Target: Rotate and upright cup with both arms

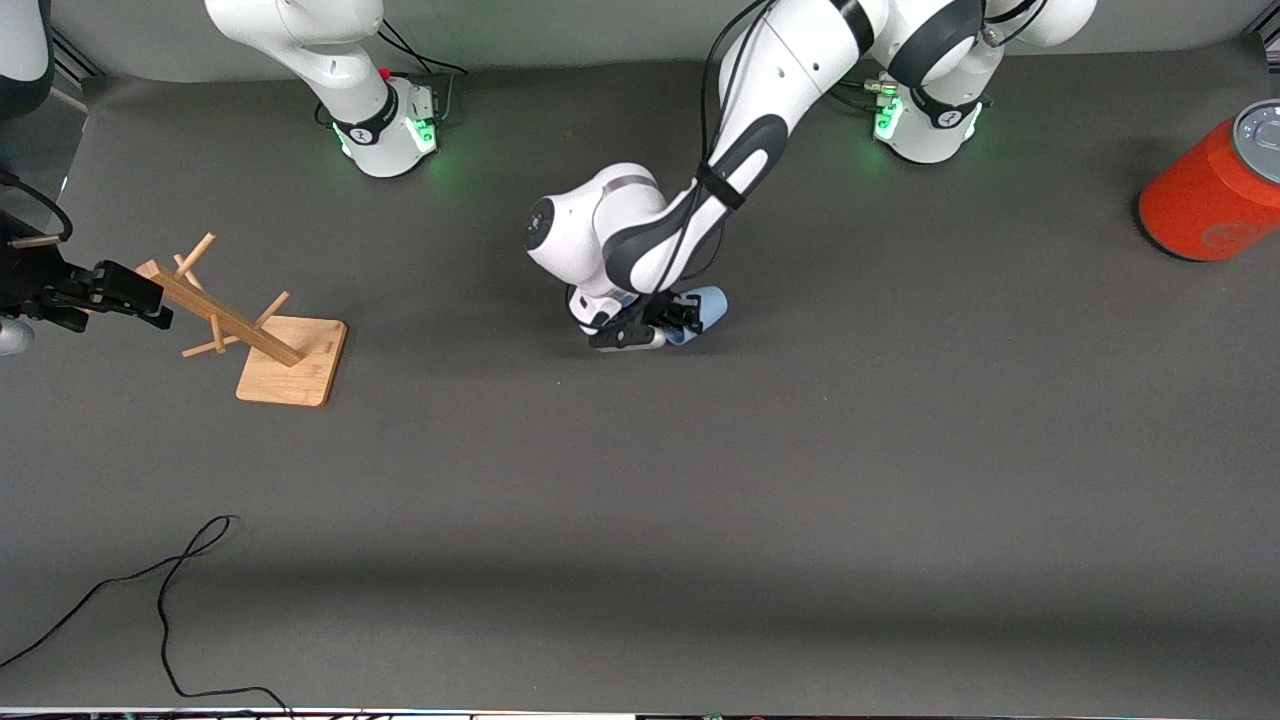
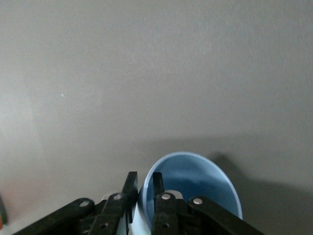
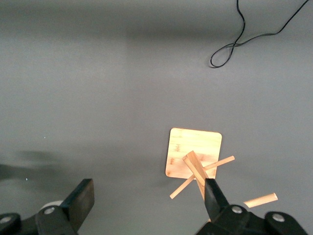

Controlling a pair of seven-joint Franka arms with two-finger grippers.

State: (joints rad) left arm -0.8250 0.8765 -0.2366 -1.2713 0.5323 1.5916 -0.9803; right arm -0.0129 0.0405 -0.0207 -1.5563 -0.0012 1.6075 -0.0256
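Left gripper [image 1: 668,322] closing on cup [image 1: 704,308] rim (cup lying sideways), right gripper [image 3: 146,200] spread wide over wooden rack [image 3: 194,159], waiting.

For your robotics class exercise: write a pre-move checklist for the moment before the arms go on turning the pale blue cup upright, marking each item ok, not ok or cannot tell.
1. Left gripper grips the small pale blue tapered plastic cup by its rim, one finger inside, one outside: not ok; it is still closing.
2. Cup upright: not ok; it lies on its side on the grey table mat.
3. Right gripper open, ready to assist: ok; it waits over the wooden peg rack.
4. Orange-red cylinder with grey lid stands well apart from the cup: ok.
5. Grip firm enough to lift: cannot tell.
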